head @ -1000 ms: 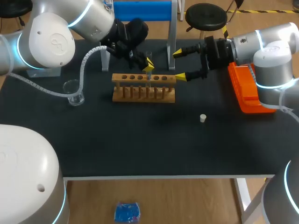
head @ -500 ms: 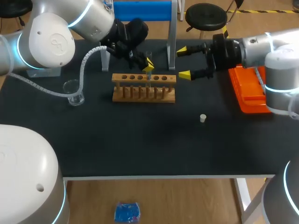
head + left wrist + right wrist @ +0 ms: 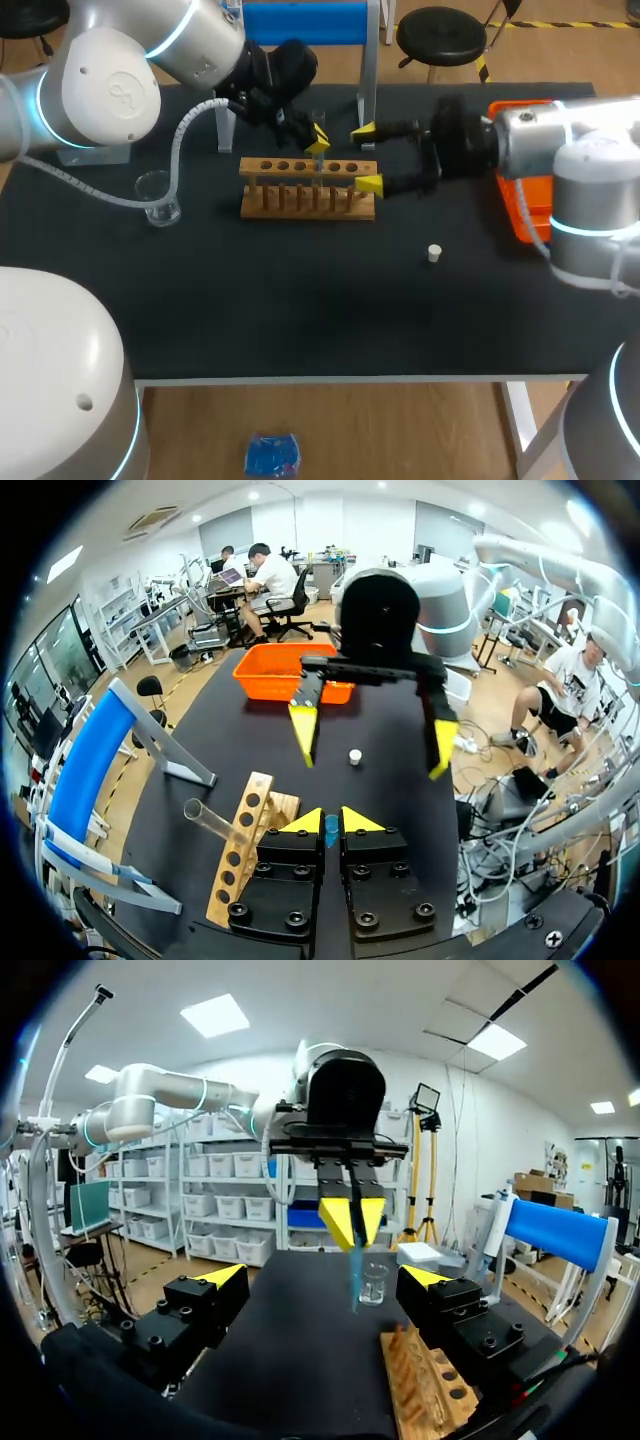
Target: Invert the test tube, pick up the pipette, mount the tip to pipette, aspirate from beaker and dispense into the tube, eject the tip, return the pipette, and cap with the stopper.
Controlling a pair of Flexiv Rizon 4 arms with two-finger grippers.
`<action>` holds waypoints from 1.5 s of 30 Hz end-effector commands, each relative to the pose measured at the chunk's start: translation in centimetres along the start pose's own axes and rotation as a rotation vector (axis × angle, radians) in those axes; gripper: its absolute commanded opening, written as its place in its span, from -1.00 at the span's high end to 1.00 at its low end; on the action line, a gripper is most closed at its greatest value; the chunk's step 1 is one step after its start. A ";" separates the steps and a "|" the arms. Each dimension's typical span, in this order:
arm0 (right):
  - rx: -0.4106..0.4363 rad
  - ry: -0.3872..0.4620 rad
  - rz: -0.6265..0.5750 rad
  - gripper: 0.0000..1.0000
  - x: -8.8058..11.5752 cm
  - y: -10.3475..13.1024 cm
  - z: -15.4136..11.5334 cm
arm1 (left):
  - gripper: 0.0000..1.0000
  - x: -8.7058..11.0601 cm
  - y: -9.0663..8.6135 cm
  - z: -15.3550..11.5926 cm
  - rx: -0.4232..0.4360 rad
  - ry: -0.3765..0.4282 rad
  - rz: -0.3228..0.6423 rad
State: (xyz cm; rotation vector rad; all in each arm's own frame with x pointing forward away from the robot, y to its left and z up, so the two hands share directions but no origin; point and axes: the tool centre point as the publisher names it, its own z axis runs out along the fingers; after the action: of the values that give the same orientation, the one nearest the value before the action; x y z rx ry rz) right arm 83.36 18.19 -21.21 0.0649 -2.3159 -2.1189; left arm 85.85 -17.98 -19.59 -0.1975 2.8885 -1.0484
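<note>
On the black table [image 3: 300, 310], left jaws seemingly pinch a blue pipette tip over the rack [image 3: 308, 207]; right jaws gape empty.

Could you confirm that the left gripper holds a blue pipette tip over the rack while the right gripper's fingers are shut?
Not quite: the head view shows the right gripper with fingers open, not shut. The left gripper does hold a blue pipette tip over the rack.

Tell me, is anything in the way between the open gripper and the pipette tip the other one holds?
Nothing visible. A blue pipette tip hangs from the left gripper, straight ahead of the open right gripper, only air between. The rack lies below; the beaker stands beyond the tip.
</note>
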 end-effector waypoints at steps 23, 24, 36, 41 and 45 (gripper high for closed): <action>-0.091 0.000 0.038 -1.00 -2.8 -1.7 5.0 | 1.00 -0.1 -0.1 -0.1 -0.004 0.003 0.000; -0.093 0.005 0.049 -1.00 -2.9 -1.6 5.1 | 1.00 -0.1 -0.1 -0.1 -0.004 0.003 0.000; -0.085 0.015 0.081 -0.84 -3.1 -1.5 5.5 | 1.00 -0.1 -0.1 -0.1 -0.004 0.003 0.000; -0.086 0.019 0.077 -0.39 -3.0 -1.5 5.7 | 1.00 -0.1 -0.1 -0.1 -0.004 0.003 0.000; -0.088 0.022 0.075 0.04 -2.9 -1.5 5.8 | 1.00 -0.1 -0.1 -0.1 -0.004 0.003 0.000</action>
State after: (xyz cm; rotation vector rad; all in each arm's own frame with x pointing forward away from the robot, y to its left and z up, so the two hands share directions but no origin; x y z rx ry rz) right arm 86.20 23.88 -23.11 -0.0008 -2.1740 -2.1674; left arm 85.86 -17.99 -19.60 -0.1972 2.8885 -1.0488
